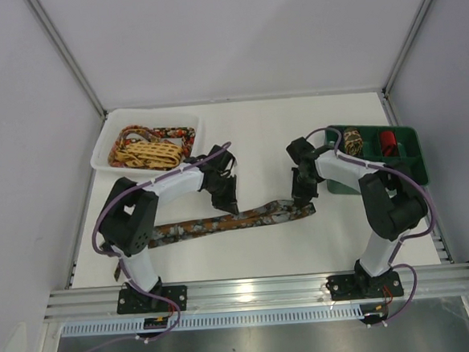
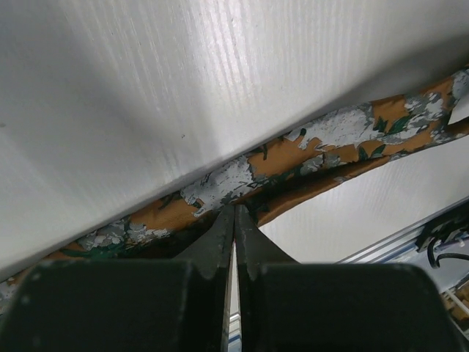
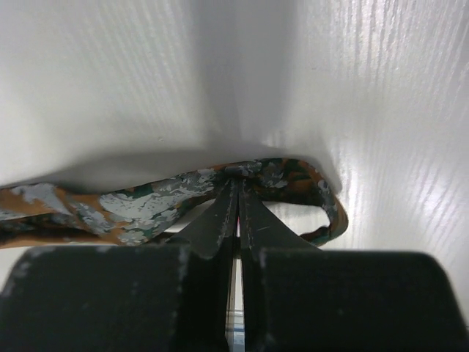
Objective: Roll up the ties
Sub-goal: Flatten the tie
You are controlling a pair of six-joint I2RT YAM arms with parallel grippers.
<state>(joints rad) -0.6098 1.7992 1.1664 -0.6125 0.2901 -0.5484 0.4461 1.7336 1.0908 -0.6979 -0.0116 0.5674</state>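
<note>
A long mottled brown-orange tie (image 1: 253, 217) lies flat across the middle of the table, running left to right. My left gripper (image 1: 225, 202) is down on its middle stretch. In the left wrist view the fingertips (image 2: 234, 211) meet and pinch the near edge of the tie (image 2: 322, 143). My right gripper (image 1: 302, 197) stands at the tie's right end. In the right wrist view its tips (image 3: 239, 180) are shut on the tie (image 3: 139, 205), which curls into a small loop to the right.
A white tray (image 1: 104, 153) at the back left holds a yellow lattice tie (image 1: 146, 155) and a red-floral tie (image 1: 171, 133). A green tray (image 1: 414, 151) at the right holds a mottled rolled coil (image 1: 353, 142) and a red coil (image 1: 387, 143).
</note>
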